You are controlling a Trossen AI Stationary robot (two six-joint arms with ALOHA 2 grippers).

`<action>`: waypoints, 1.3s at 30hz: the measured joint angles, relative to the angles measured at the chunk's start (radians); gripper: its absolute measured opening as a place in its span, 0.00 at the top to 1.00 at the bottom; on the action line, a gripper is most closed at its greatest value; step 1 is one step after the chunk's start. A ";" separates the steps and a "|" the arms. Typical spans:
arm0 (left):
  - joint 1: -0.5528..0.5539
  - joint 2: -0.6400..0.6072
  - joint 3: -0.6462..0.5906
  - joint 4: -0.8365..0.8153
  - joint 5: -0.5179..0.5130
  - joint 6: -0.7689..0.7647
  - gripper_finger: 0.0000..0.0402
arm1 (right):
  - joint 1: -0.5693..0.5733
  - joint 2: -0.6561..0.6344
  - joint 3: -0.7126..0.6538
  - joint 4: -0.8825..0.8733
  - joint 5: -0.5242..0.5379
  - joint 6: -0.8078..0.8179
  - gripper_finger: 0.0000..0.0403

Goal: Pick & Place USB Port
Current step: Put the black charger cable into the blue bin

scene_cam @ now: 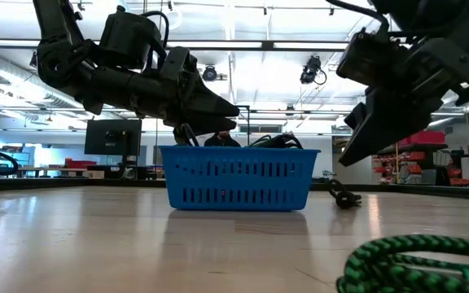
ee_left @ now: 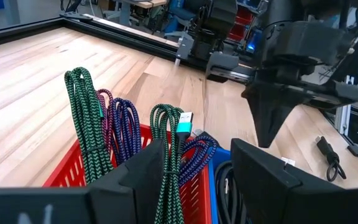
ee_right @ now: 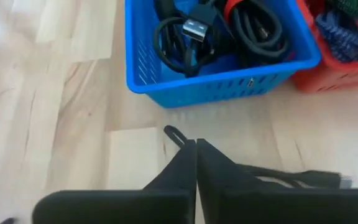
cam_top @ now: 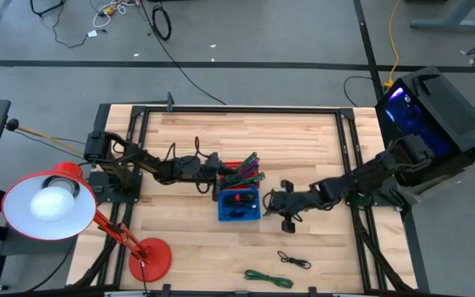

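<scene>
Red basket (cam_top: pixel 242 172) of braided cables sits under the left gripper (cam_top: pixel 213 169), fingers wide, likely poised to pick. The blue basket (cam_top: pixel 239 217) adjoins it. Beside that, the right gripper (cam_top: pixel 272 200) is pinched together, empty, just above a thin black USB cable (ee_right: pixel 272 175) lying on the table.

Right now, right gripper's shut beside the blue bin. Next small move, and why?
Probably open and lower a little to grasp the cable. The right gripper is shut low over the wooden table with a thin black cable showing on both sides of its tips, but it lies on the table below them. The blue plastic basket sits just ahead.
</scene>
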 joint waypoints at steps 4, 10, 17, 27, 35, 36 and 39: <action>0.000 0.000 0.000 0.000 0.000 0.000 0.53 | -0.004 0.000 0.000 -0.006 -0.046 -0.009 0.93; 0.000 0.000 0.000 0.000 0.000 0.000 0.53 | -0.003 0.000 0.000 -0.008 -0.049 -0.018 0.78; 0.000 0.000 0.000 0.000 -0.016 0.000 0.53 | -0.003 0.006 0.002 -0.011 -0.044 0.007 0.57; 0.000 0.000 0.000 0.000 -0.017 0.000 0.53 | -0.003 0.067 0.002 0.039 -0.038 0.008 0.51; 0.000 0.000 0.000 0.000 -0.019 0.009 0.53 | -0.003 0.099 0.002 0.087 -0.038 0.009 0.53; 0.000 0.000 0.000 0.000 -0.019 0.008 0.53 | -0.003 0.102 0.002 0.096 -0.038 0.008 0.53; 0.000 0.000 0.000 0.000 -0.019 0.008 0.53 | -0.003 0.114 0.002 0.118 -0.038 0.005 0.53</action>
